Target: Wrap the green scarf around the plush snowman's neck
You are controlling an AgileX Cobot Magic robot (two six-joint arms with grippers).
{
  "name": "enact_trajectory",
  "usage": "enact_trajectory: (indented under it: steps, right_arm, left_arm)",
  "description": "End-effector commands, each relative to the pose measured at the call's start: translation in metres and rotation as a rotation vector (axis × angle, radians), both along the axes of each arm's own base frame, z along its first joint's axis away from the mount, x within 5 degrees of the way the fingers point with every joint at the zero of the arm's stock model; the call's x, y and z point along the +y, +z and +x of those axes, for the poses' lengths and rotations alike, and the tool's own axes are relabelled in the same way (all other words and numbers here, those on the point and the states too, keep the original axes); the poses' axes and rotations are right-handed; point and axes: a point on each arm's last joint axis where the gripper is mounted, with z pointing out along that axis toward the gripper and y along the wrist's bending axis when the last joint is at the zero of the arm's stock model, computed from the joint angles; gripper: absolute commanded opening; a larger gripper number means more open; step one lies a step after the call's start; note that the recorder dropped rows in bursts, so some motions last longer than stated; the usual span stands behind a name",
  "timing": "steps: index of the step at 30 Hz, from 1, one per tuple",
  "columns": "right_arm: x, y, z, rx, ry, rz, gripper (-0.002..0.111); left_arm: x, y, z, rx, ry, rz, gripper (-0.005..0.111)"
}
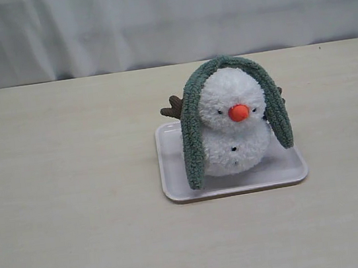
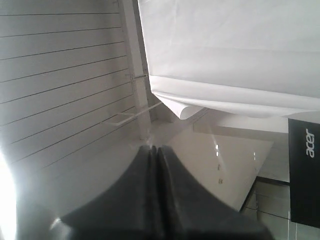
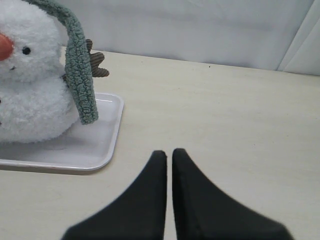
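Note:
The plush snowman [image 1: 231, 126] stands upright on a white tray [image 1: 284, 171] in the middle of the table. The green scarf [image 1: 191, 132] lies draped over the top of its head, one end hanging down each side; the end on the left of the exterior view reaches the tray. In the right wrist view the snowman [image 3: 30, 85] and one scarf end [image 3: 80, 85] appear off to one side, well away from my right gripper [image 3: 169, 152], which is shut and empty over bare table. My left gripper [image 2: 153, 147] is shut, empty, and faces the room's wall. Neither arm shows in the exterior view.
The pale wooden table [image 1: 69, 209] stretches wide around the tray. A white curtain [image 1: 162, 16] hangs along the far edge. A brown antler-like arm [image 1: 174, 108] sticks out behind the snowman. The left wrist view shows wall panels [image 2: 60, 75] and a black sign [image 2: 304, 170].

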Motion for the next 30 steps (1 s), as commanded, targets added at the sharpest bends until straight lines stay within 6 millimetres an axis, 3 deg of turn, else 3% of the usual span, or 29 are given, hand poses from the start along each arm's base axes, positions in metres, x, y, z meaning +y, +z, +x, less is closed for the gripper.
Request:
enact_trajectory:
  steps: [1, 17, 30]
  right_arm:
    - [0.0, 0.0, 0.0, -0.012, 0.001, -0.002, 0.004]
    - [0.0, 0.0, 0.0, -0.012, 0.001, -0.002, 0.004]
    - [0.0, 0.0, 0.0, -0.012, 0.001, -0.002, 0.004]
  left_arm:
    - [-0.001, -0.028, 0.015, 0.064, -0.001, -0.004, 0.0]
    - [-0.005, -0.123, 0.053, 0.38, 0.009, 0.047, 0.0]
    - [-0.005, -0.155, 0.059, 0.533, 0.022, 0.096, 0.0]
